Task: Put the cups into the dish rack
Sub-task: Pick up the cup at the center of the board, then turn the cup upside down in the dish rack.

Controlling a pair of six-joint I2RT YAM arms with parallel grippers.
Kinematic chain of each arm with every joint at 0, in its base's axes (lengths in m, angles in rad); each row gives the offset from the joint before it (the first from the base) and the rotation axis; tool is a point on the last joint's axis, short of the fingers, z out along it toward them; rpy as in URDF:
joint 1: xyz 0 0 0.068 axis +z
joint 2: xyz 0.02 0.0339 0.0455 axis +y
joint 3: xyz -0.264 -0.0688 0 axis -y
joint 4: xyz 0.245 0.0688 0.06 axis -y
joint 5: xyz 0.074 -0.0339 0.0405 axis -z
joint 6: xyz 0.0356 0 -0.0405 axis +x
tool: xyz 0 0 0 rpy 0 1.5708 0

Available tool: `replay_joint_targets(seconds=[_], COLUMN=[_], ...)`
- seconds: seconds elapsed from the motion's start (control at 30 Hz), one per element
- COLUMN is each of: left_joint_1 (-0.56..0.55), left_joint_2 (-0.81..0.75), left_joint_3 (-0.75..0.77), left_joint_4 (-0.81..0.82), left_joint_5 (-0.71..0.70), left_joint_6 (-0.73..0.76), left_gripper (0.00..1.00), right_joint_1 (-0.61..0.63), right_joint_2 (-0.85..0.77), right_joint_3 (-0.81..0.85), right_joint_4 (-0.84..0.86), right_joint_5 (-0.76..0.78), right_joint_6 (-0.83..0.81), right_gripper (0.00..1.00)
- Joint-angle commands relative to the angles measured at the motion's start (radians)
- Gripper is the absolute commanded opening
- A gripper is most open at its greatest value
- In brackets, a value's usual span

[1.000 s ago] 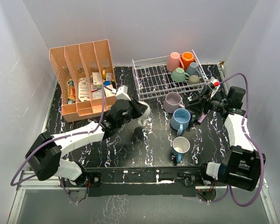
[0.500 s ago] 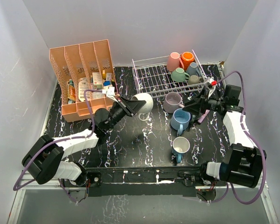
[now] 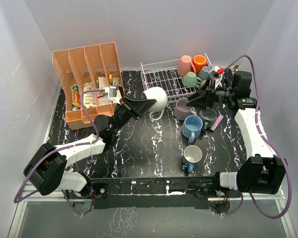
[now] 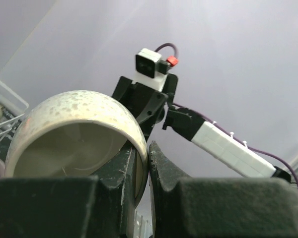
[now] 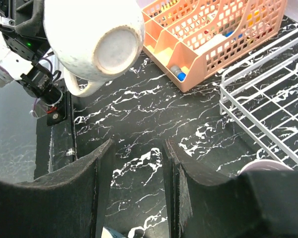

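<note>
- Cream mug (image 3: 155, 99): carried on its side, clear of the table; the rim pinch probably lets it be tipped mouth-down.
- Left gripper (image 3: 144, 103): clamped on the mug's rim, one finger inside; mug at its 2 o'clock.
- Dish rack (image 3: 161, 82): near-left corner just beside the mug, at 12 o'clock.
- Right gripper (image 3: 196, 97): jaws parted, empty, near the lilac mug (image 3: 183, 108).

No legible text, labels on packets (image 3: 103, 85) in salmon organizer (image 3: 63, 67) too small
</note>
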Motion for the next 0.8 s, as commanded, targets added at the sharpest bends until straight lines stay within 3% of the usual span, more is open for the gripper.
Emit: replay_joint_targets(seconds=[0.0, 0.2, 0.37, 0.77], left_joint_1=[0.008, 0.011, 0.01, 0.009], left_joint_2=[-0.037, -0.047, -0.034, 0.026], left_joint_3=[0.084, 0.099, 0.108, 0.194], left_joint_4=[0.244, 0.289, 0.38, 0.452], left_joint_5=[0.024, 0.042, 0.068, 0.152], left_joint_6=[0.015, 0.018, 0.012, -0.03], left_gripper=[0.0, 0.0, 0.0, 0.0], right_joint_1=[0.024, 0.032, 0.046, 0.193], right_joint_2=[-0.008, -0.078, -0.151, -0.327], right_joint_3=[0.079, 0.08, 0.027, -0.229], right_joint_4=[0.056, 0.013, 0.041, 0.489], right_joint_5=[0.009, -0.005, -0.028, 0.084], right_joint_6=[0.108, 0.046, 0.059, 0.476], right_gripper=[0.45, 0.54, 0.56, 0.64])
